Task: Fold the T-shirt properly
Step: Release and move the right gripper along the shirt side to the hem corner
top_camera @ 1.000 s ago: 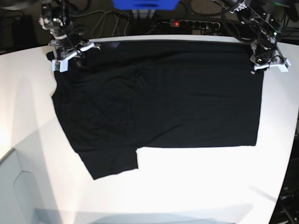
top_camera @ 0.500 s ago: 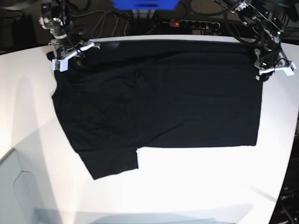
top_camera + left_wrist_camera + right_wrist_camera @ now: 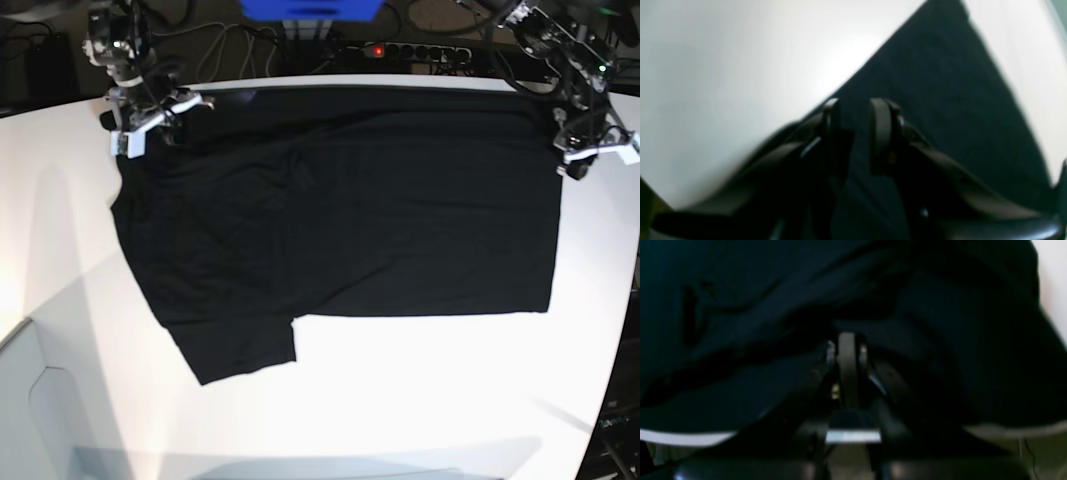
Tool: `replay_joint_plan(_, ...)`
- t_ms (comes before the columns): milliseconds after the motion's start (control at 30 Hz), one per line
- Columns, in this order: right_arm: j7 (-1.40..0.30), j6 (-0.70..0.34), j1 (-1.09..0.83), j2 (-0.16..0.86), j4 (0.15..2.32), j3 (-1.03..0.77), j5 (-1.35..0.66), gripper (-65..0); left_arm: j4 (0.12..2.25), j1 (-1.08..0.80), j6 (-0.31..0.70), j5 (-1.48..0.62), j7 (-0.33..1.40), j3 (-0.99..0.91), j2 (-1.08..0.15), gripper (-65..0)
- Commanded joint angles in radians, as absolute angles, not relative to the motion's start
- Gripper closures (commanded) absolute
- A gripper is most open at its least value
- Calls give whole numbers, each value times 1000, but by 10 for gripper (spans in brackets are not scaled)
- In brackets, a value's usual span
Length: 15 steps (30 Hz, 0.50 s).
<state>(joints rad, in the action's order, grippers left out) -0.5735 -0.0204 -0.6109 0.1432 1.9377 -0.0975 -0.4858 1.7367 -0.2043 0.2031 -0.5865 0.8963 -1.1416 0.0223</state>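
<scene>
On the white tabletop (image 3: pixel 420 400) the T-shirt (image 3: pixel 340 220) lies folded once lengthwise, plain black side up, one sleeve sticking out toward the near edge, far hem along the back edge. Only one fold visible yet, so judged early: flattening looks about done, other folds still left. Right pincer (image 3: pixel 150 115) sits at the far corner on the base view's left; wrist view shows its jaws pressed together with dark cloth bunched around them, so it looks clamped on the T-shirt corner. Left pincer (image 3: pixel 855 113) hovers at the opposite far corner by the cloth edge, jaws partly apart with a clear gap, nothing gripped. Remaining: grab that corner too, fold sleeve in, fold body over again.
</scene>
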Motion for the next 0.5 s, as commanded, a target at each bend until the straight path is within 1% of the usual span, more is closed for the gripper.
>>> replay_joint_plan(0, -545, -8, -610, 148, 1963, -102, -492, 0, 1770, -202, 208, -627, 877, -1156, 8, -151)
replay_joint_plan(167, -538, -8, -568, 148, 1998, -102, -493, 0, 1836, -222, 205, -779, 878, -1188, -2, -151)
replay_joint_plan(367, -539, -8, -498, 148, 2003, -104, -493, 0, 1860, -245, 209, -796, 880, -1184, -56, -151)
replay_joint_plan(467, -550, -8, -464, 148, 2000, -156, -495, 0, 1860, -257, 211, -794, 880, -1184, -82, -151)
